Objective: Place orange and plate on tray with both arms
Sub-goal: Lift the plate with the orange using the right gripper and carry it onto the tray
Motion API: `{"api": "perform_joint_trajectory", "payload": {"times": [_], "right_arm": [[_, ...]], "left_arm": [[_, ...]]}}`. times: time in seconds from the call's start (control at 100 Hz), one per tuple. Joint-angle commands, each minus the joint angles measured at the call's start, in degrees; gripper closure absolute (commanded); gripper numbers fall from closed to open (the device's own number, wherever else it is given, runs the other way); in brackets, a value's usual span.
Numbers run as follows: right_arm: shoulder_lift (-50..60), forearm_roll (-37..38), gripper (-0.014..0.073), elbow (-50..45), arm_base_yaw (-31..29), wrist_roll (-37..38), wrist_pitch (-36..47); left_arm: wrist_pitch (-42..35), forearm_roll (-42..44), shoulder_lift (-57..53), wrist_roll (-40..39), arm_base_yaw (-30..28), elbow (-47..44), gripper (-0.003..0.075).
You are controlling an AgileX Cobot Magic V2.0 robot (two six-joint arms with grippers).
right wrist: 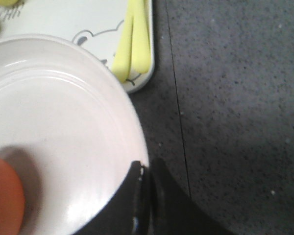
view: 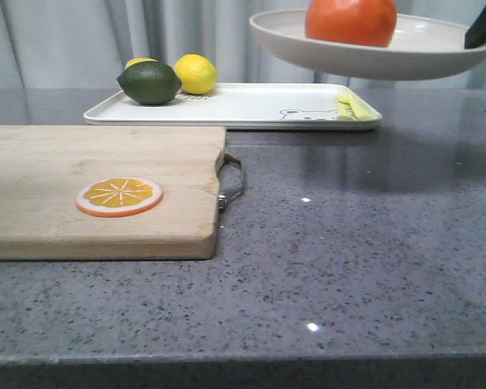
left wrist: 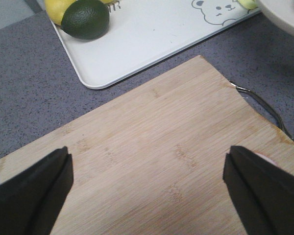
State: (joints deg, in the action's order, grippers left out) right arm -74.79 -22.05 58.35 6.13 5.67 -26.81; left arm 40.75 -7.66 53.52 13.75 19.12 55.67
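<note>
One glossy orange [view: 351, 21] sits in the shallow off-white plate [view: 373, 57]

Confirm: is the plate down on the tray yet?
No. The plate hangs above the tray, orange on it, right tool pinching its rim.

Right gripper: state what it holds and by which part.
The right gripper is pinching the plate by its rim, with the orange resting on it.
</note>
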Motion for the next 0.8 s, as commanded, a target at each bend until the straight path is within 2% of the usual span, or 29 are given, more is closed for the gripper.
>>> {"api": "perform_joint_trajectory", "payload": {"times": [0.0,0.36,0.79], "right_arm": [[-1.35,-2.59,0.0692,5.06,0.04,-0.22,3.03],[-18.46,-2.94,0.0692,26.2,3.72,-0.22,1.49],[-39.3,-3.0,0.0692,53.28,3.76,-3.69,-10.28]], "left_arm": [[-3.56,-0.85,-0.23,-0.39,-0.34,1.51,0.0121],[-3.56,-0.85,-0.23,-0.39,-0.34,1.51,0.0121],[-3.56,-0.85,-0.23,-0.39,-0.34,1.51,0.0121]]}}
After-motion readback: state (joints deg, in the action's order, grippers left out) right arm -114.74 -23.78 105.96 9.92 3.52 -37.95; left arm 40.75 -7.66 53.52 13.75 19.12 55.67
